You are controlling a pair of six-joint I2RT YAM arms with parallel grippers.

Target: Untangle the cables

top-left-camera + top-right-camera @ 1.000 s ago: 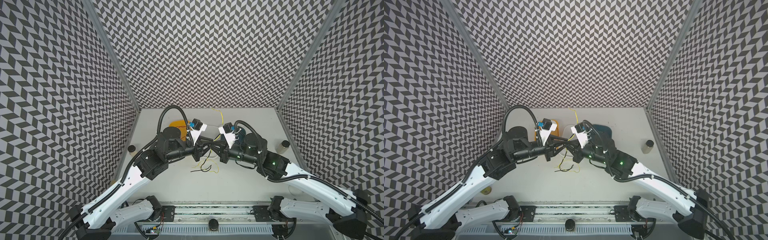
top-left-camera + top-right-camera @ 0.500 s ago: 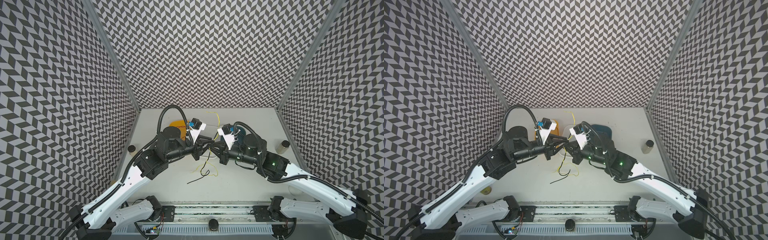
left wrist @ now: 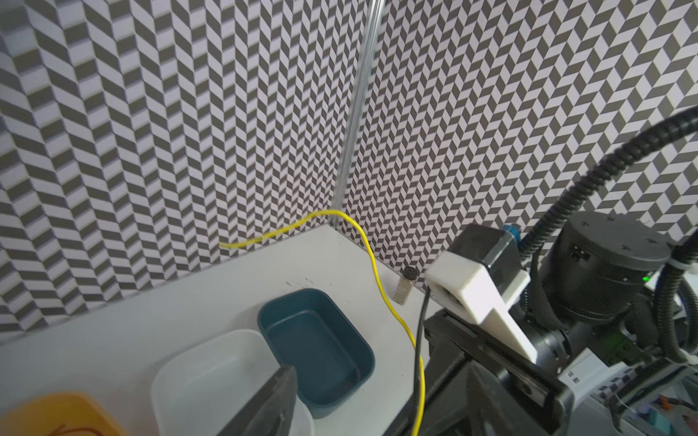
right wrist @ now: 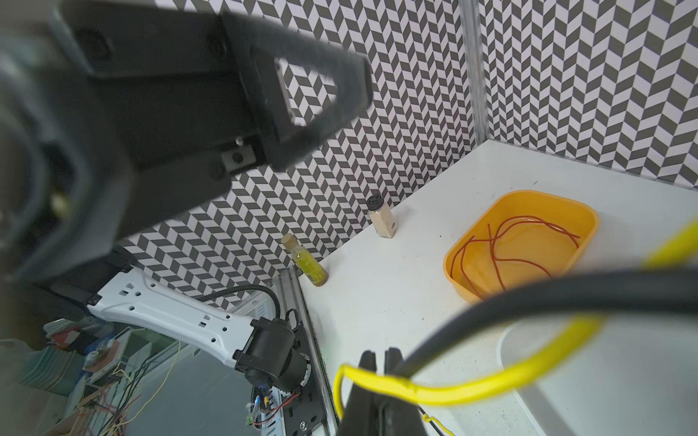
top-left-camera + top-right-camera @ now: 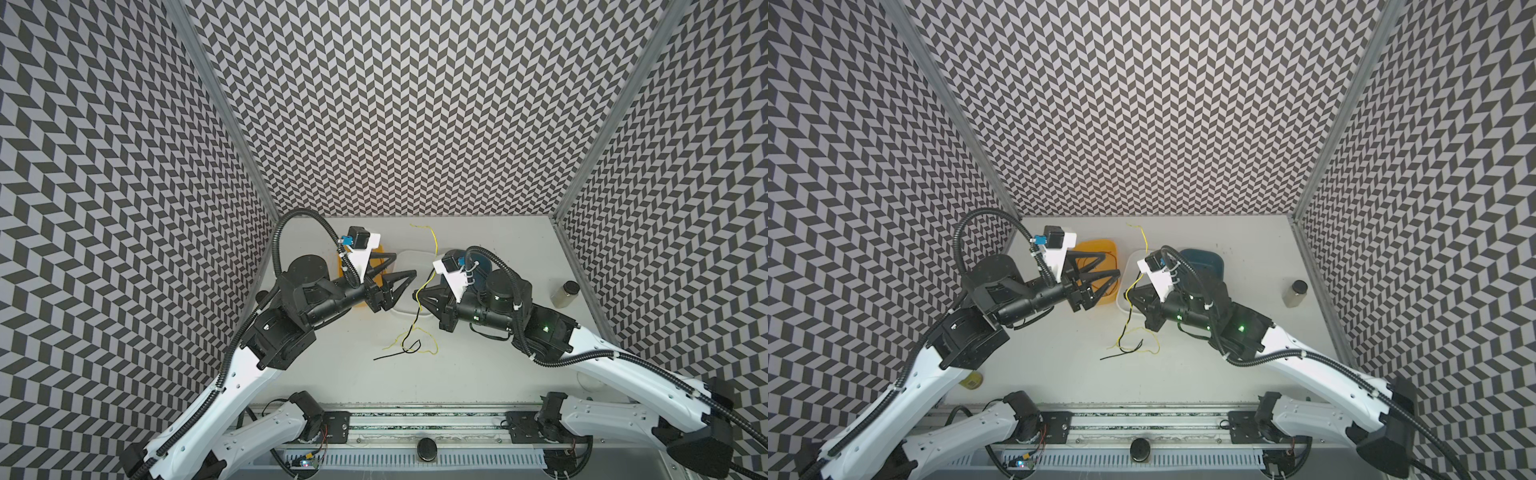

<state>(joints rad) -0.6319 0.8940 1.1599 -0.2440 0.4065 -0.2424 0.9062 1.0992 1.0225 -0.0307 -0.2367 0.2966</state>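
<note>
My right gripper [image 5: 417, 296] [image 4: 379, 356] is shut on a yellow cable [image 5: 434, 245] [image 4: 453, 392] and a black cable [image 5: 409, 332] [image 4: 528, 298] where they cross, held above the table. The yellow one arcs up toward the back wall. Both hang to the table, where a yellow loop [image 5: 1144, 330] and the black tail [image 5: 1111, 356] overlap. My left gripper [image 5: 402, 264] [image 5: 1111, 266] stands open just left of the right one, with nothing between its fingers [image 3: 272, 400]. A red cable [image 4: 517, 241] lies coiled in the orange tub [image 4: 589, 222].
A white tub [image 3: 211, 362] and a dark blue tub [image 3: 317, 339] stand beside the orange tub [image 5: 1100, 243] at the back. A small jar [image 5: 564, 293] stands by the right wall. Another jar [image 4: 381, 219] and a yellow-green bottle [image 4: 308, 264] stand by the left wall.
My left gripper has opened and let go of the cables. The black cable's end has shifted a little toward the front on the table. The right gripper stays shut.
</note>
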